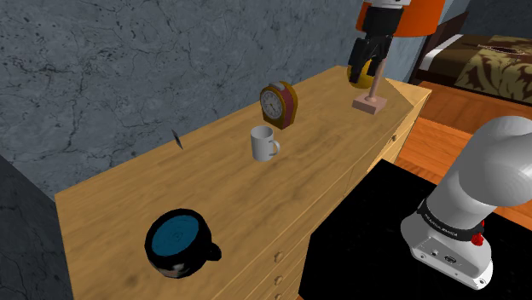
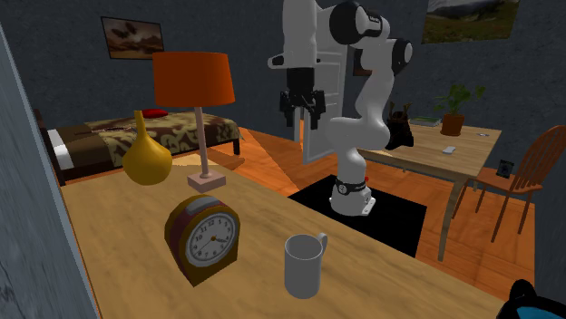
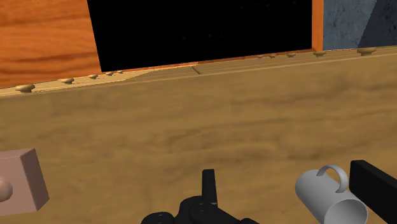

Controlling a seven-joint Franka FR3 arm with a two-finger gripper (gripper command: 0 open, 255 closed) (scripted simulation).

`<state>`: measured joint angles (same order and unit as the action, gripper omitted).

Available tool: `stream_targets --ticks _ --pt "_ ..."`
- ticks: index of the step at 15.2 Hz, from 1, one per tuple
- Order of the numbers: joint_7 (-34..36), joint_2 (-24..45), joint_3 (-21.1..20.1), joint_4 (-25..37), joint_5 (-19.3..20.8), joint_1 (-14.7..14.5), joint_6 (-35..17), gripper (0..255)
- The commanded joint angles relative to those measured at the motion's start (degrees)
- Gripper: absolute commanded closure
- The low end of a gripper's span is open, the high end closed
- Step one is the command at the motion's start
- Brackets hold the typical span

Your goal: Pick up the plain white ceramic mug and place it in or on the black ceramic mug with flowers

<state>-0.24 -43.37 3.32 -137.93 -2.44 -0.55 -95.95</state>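
A plain white mug (image 1: pixel 264 143) stands upright near the middle of the wooden dresser top (image 1: pixel 222 187), its handle toward the shoulder view's right. The black mug (image 1: pixel 179 243), blue inside, sits near the dresser's end at the shoulder view's lower left, and a sliver of the black mug (image 2: pixel 537 304) shows in the second exterior view. My gripper (image 1: pixel 368 58) hangs open high above the dresser, over the lamp's end. In the wrist view the white mug (image 3: pixel 327 197) lies far below, close to the right finger (image 3: pixel 375 188); nothing touches it.
A round-faced clock (image 1: pixel 278 105) stands just behind the white mug. A lamp with an orange shade (image 2: pixel 193 80) and pink base (image 1: pixel 369 103) and a yellow vase (image 2: pixel 147 159) sit below the gripper. A small dark object (image 1: pixel 176 139) lies by the wall.
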Motion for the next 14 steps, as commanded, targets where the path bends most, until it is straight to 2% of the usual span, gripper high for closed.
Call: stream_targets --ticks 1,7,14 --pt "0.00 0.00 0.00 0.00 0.00 0.00 0.00 0" --pt "1.34 11.22 -3.22 1.65 -1.08 -2.28 -8.81 0" --pt "3.17 25.67 -6.71 6.83 -0.98 -4.35 -17.11 0"
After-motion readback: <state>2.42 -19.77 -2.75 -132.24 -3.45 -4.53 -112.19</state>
